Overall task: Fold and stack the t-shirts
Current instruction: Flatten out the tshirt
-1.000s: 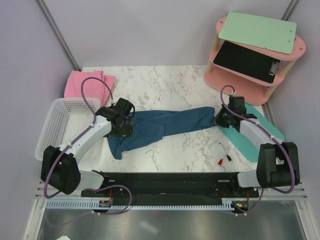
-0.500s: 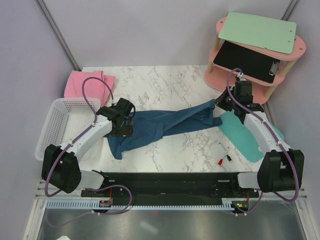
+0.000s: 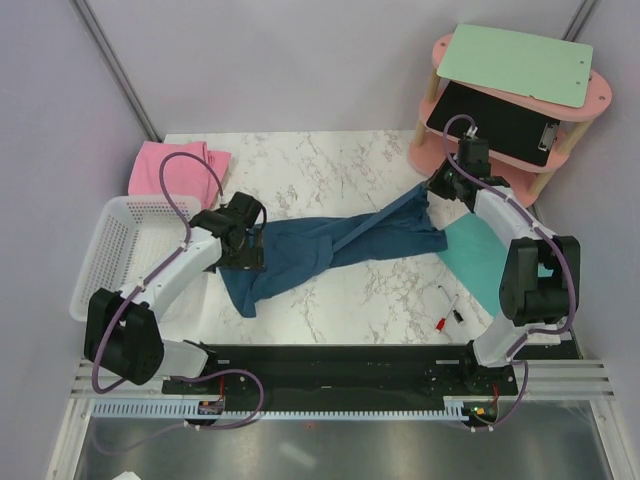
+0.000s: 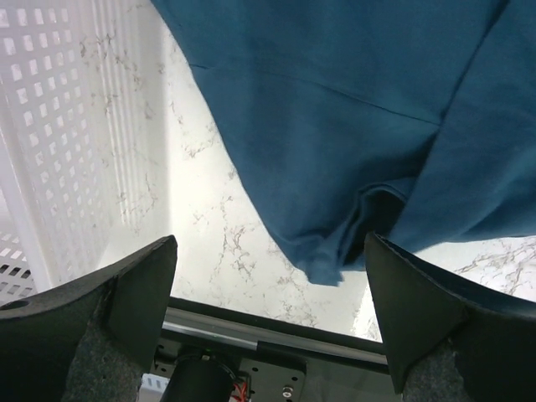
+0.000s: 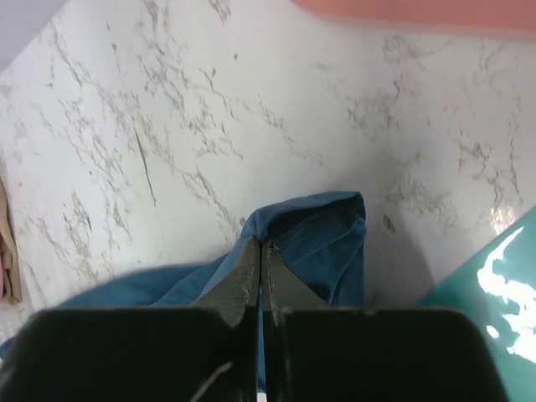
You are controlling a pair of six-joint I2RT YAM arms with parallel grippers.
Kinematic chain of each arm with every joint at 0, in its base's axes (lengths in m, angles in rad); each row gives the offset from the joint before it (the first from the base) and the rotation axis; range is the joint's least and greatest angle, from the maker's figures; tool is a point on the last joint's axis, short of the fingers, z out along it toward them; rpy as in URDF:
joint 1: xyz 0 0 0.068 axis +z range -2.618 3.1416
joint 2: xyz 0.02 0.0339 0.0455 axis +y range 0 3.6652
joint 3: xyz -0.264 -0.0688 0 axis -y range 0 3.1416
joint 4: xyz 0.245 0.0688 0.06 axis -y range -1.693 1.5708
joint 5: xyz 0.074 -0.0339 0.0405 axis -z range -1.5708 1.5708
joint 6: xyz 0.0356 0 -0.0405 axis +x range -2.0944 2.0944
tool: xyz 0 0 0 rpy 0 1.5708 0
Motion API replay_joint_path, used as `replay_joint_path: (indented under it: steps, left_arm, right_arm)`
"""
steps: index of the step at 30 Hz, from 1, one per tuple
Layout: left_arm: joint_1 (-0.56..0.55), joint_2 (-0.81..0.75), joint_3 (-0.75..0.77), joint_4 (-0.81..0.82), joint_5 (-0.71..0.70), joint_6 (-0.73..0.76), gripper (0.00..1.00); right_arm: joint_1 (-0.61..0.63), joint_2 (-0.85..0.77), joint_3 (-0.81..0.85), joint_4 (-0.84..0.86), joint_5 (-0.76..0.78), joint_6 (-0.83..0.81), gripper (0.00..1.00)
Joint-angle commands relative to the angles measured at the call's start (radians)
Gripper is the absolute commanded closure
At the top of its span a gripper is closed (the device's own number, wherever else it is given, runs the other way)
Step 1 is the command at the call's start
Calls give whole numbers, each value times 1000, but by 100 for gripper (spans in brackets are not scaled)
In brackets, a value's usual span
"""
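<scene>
We see the right fingers [image 5: 246,280] pressed together, pinching a bunched edge of the blue t-shirt [image 3: 310,255] and lifting that end off the tabletop [image 3: 330,165], near the foot of the pink shelf [image 3: 470,160]. The left fingers [image 4: 134,293] are spread wide and hold nothing, hovering over the shirt's other end beside the white basket [image 3: 105,255]. The shirt stretches across the middle of the tabletop between both arms. The pink t-shirt [image 3: 165,165] lies bunched at the far left corner, behind the basket. A turquoise mat [image 3: 480,255] lies right of the blue shirt.
</scene>
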Motion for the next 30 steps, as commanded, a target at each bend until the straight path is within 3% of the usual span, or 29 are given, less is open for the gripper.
replay_joint_path:
  steps: [1,6,12,16,21,25,30]
  left_arm:
    - [60,-21,11,88,96,64,2]
    - [129,42,-4,197,216,74,4]
    - [143,157,4,197,446,13,9]
    - [139,46,-94,242,535,-43,12]
    - [141,-90,-172,248,567,-101,7]
    - [118,-124,-225,297,644,-135,7]
    - [9,-112,-278,360,646,-188,7]
  right_arm:
    - [-31,29,114,65,47,37,100]
    - [-42,37,108,76,18,43,100]
    - [-77,31,82,80,-7,44,100]
    - [-83,34,84,85,-27,48,100]
    - [-85,46,75,99,-59,60,100]
    - [-85,54,55,114,-82,69,100]
    - [-85,58,36,120,-89,74,100]
